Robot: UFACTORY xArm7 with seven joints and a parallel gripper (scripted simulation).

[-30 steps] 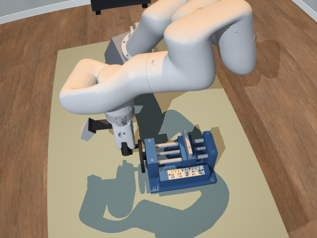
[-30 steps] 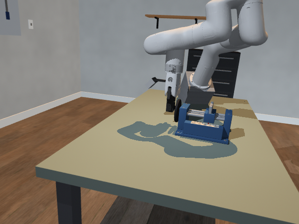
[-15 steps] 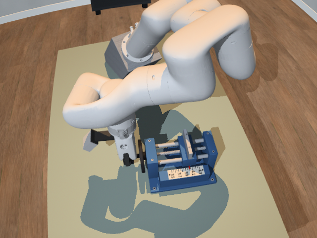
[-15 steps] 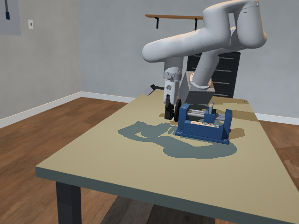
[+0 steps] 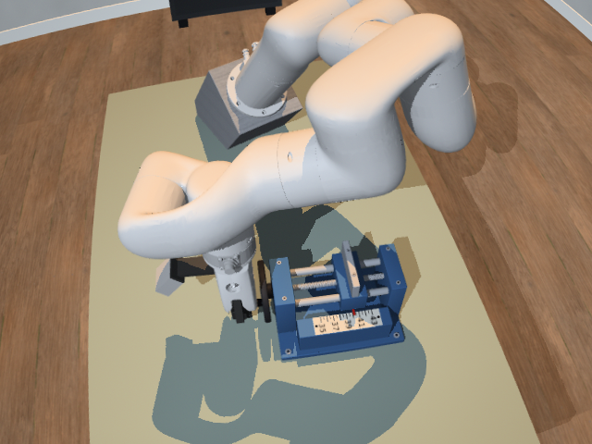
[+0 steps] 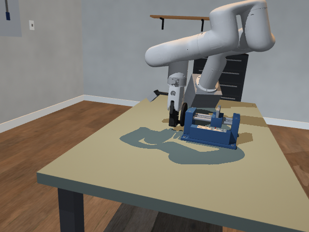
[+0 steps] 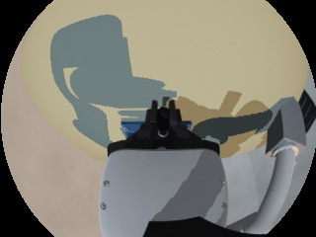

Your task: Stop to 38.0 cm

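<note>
The end effector (image 5: 240, 313) grips the crank handle (image 5: 258, 302) of the black handwheel (image 5: 264, 291). The blue fixture (image 5: 334, 341) sits on the tabletop (image 5: 143, 382).

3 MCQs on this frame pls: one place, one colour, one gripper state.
1. Where is the handwheel on the fixture?
A. on the end facing the gripper
B. on top of the carriage
C. on the far end

2. What colour is the fixture's body?
A. red
B. blue
C. green

3. What state is the gripper in?
A. wide open above the table
B. shut on nothing
C. shut on the handwheel's crank handle

Answers: 1 A, the black wheel sits at the end beside the gripper. 2 B, frame and base are blue. 3 C, the fingers close low beside the wheel, on its handle.
</note>
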